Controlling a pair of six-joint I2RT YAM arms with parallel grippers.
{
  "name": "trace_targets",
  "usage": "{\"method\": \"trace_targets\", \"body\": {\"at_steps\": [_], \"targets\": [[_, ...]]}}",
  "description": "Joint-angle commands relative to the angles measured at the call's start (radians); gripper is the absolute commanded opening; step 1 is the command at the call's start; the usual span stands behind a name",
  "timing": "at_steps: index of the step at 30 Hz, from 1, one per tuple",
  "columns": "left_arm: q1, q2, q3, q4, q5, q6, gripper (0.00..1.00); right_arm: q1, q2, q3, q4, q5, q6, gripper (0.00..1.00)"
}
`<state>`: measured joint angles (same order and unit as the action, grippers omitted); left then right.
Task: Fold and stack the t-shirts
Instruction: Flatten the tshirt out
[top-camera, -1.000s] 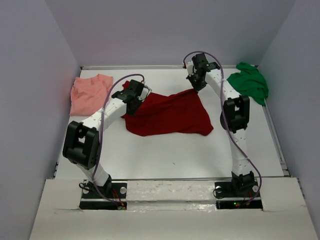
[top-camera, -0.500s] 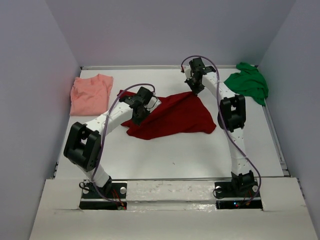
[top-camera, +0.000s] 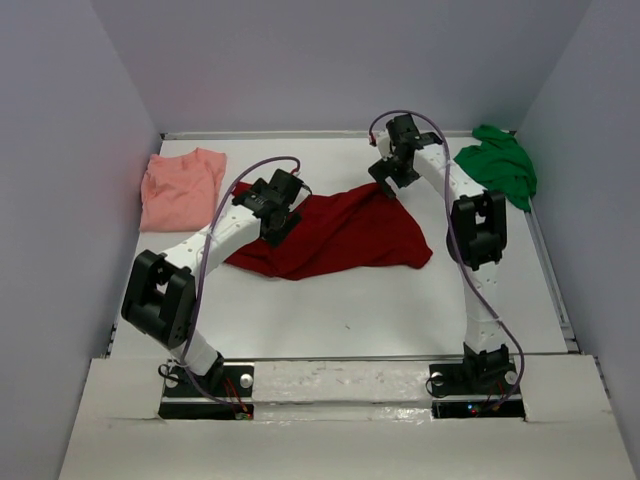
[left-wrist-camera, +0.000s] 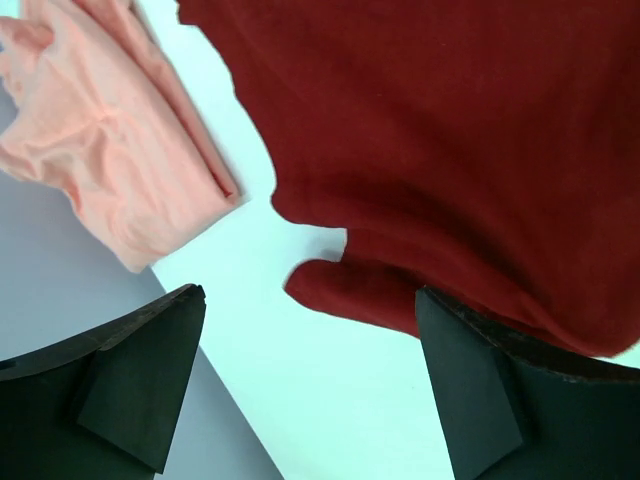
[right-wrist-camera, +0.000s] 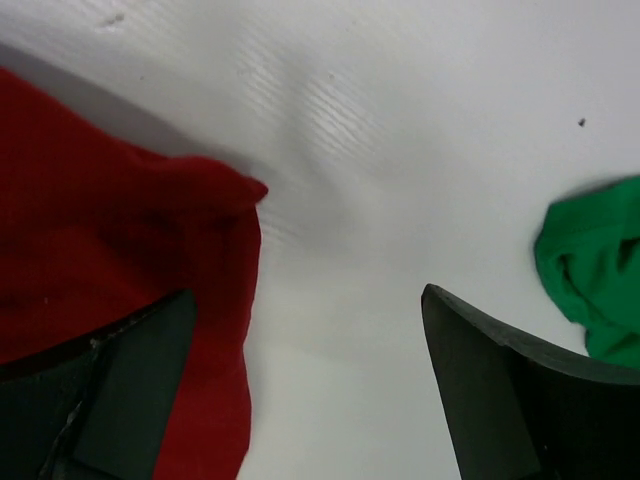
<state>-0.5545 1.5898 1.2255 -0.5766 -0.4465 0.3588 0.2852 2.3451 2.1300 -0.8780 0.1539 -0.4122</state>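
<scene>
We see the left gripper (left-wrist-camera: 308, 300) and right gripper (right-wrist-camera: 305, 295) with jaws spread wide, holding nothing, above the dark red shirt (top-camera: 340, 235) at centre frame. The salmon-pink shirt (top-camera: 180, 188) lies upper left and the green shirt (top-camera: 497, 165) upper right.

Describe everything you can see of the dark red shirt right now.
The dark red shirt is soft, plain matte cloth, lying rumpled and unfolded across the middle of the white table. Its outline is uneven, with a rolled lump at its left edge and a pointed corner at its far edge. The left end effector and right end effector hang open over those two spots, gripping nothing. It lies apart from the pink shirt and green shirt.
</scene>
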Motion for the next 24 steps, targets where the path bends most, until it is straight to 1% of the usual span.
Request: {"method": "trace_targets", "body": {"at_steps": [1, 2, 5, 6, 7, 8, 9, 10, 11, 14, 15, 17, 18, 24], "targets": [[0.011, -0.048, 0.023, 0.034, -0.104, 0.012, 0.99, -0.02, -0.191, -0.114, 0.013, 0.02, -0.005, 1.0], [0.018, -0.051, 0.038, 0.034, -0.086, 0.008, 0.99, -0.02, -0.255, -0.151, 0.013, 0.015, 0.004, 1.0], [0.048, -0.06, 0.061, 0.037, -0.064, 0.003, 0.99, -0.032, -0.363, -0.27, 0.016, -0.011, 0.022, 1.0], [0.062, -0.063, 0.071, 0.04, -0.054, 0.009, 0.99, -0.043, -0.438, -0.348, 0.017, -0.02, 0.027, 1.0], [0.067, -0.063, 0.075, 0.043, -0.052, 0.009, 0.99, -0.043, -0.475, -0.392, 0.014, -0.048, 0.033, 1.0], [0.07, -0.062, 0.078, 0.044, -0.051, 0.011, 0.99, -0.043, -0.512, -0.48, 0.005, -0.057, 0.035, 1.0], [0.074, -0.06, 0.078, 0.044, -0.049, 0.014, 0.99, -0.043, -0.576, -0.526, -0.002, -0.069, 0.036, 1.0], [0.077, -0.06, 0.077, 0.049, -0.047, 0.015, 0.99, -0.043, -0.607, -0.569, -0.012, -0.077, 0.036, 1.0], [0.08, -0.06, 0.071, 0.053, -0.046, 0.016, 0.99, -0.043, -0.637, -0.66, -0.018, -0.082, 0.036, 0.98], [0.09, -0.059, 0.055, 0.069, -0.043, 0.016, 0.99, -0.043, -0.739, -0.774, -0.018, -0.111, 0.052, 0.96], [0.093, -0.056, 0.055, 0.07, -0.04, 0.017, 0.99, -0.043, -0.754, -0.83, -0.019, -0.126, 0.058, 0.95], [0.099, -0.053, 0.054, 0.069, -0.041, 0.009, 0.99, -0.043, -0.782, -0.869, -0.024, -0.146, 0.07, 0.91], [0.1, -0.053, 0.054, 0.069, -0.041, 0.009, 0.99, -0.043, -0.784, -0.884, -0.026, -0.183, 0.072, 0.9], [0.116, -0.071, 0.022, 0.084, -0.047, 0.017, 0.99, -0.043, -0.747, -0.946, -0.013, -0.264, 0.093, 0.84]]}}
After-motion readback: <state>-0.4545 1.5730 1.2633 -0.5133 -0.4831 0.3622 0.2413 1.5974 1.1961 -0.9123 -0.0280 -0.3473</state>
